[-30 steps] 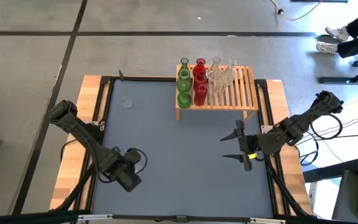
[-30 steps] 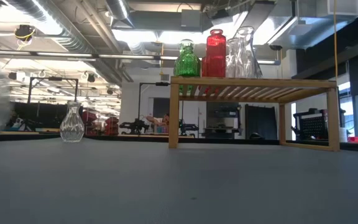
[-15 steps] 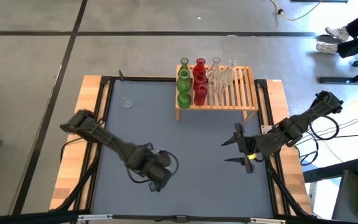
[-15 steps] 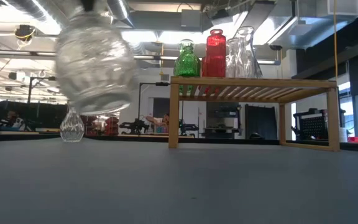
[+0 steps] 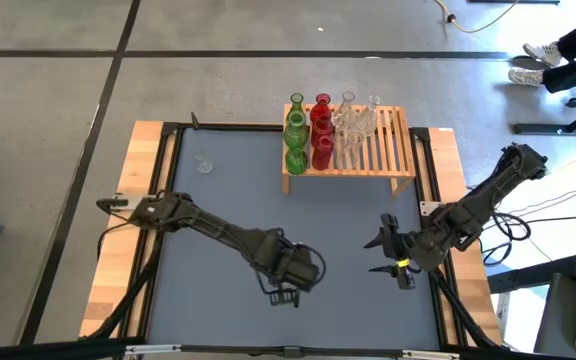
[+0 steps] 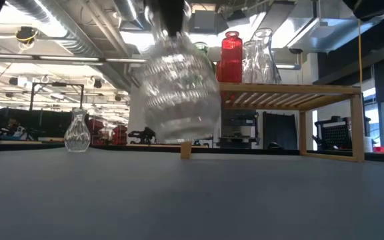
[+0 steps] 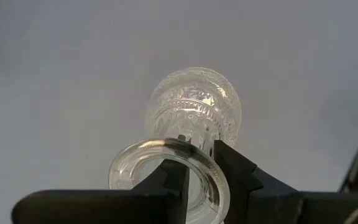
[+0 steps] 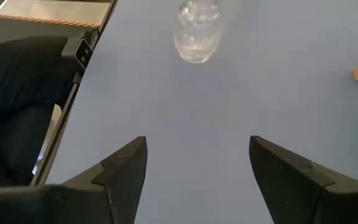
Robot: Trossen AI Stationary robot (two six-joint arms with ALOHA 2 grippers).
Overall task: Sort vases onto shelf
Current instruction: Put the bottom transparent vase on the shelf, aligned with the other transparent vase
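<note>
Over the middle of the desk point(image 5: 198, 210), toward its near edge, the left pincer point(image 5: 286, 287) is closed on the neck of a clear vase point(image 7: 194, 118), just under the rim, with the round body hanging below and off the surface. Half a second ago this arm was further toward its own side of the desk; it has since swung across toward the centre, and in the low view the carried vase now shows large in front of the shelf point(image 6: 272, 93) rather than off to the side. That puts the vase on its way, but it is still well short of the shelf, which stands at the far edge already bearing green vases point(image 5: 295, 135), red vases point(image 5: 321, 130) and clear ones. One more small vase point(image 5: 204, 164) stands alone on the far left of the desk, not yet collected. The right pincer point(image 5: 388, 257) waits wide open and empty near the right edge, having drawn slightly back.
</note>
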